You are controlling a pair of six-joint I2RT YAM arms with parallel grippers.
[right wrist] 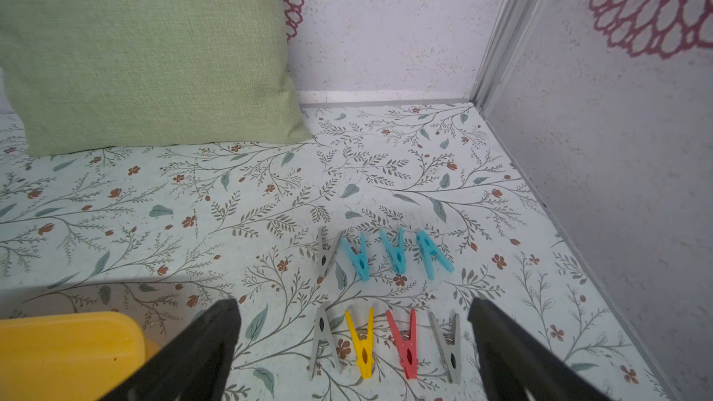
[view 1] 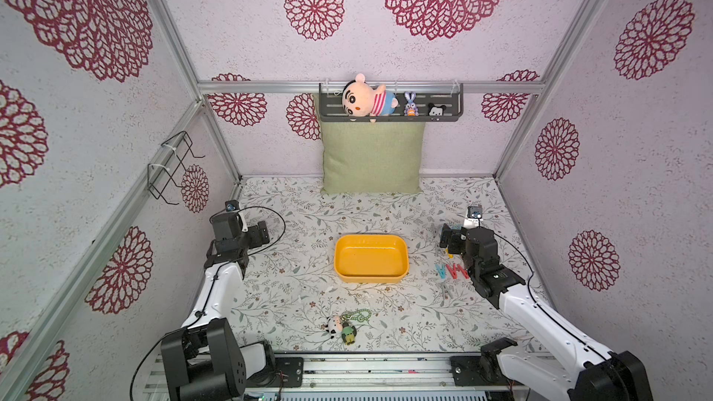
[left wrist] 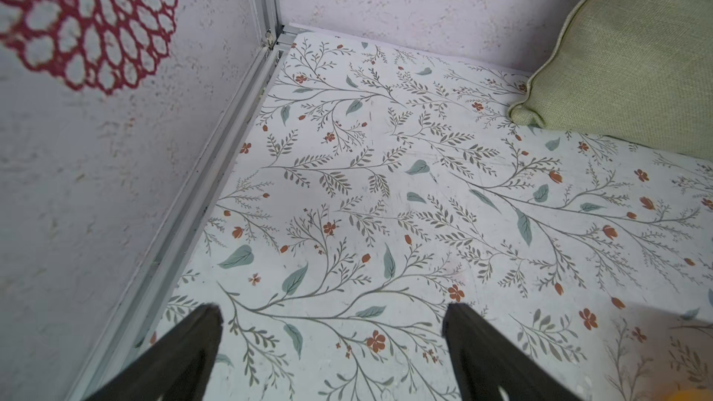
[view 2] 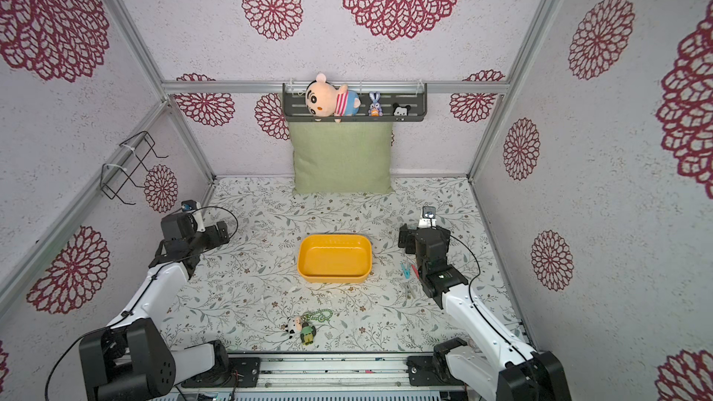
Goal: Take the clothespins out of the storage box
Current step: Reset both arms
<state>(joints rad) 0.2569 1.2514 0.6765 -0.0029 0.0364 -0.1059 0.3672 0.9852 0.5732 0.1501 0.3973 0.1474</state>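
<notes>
The yellow box (view 1: 370,260) is seen empty in both top views. The clothespins (right wrist: 360,254) are laid in rows on the desk (view 1: 293,295) just beside it, below the right fingers (right wrist: 200,352), which are spread apart. The left fingers (left wrist: 181,349) are likewise apart over bare desk. The task is judged essentially done.

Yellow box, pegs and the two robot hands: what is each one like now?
storage box: upright, empty.
clothespins: out, lying on the table beside the storage box.
left gripper: open, holding nothing.
right gripper: open, over the clothespins, holding nothing.
plush keychain: lying on the table.
</notes>
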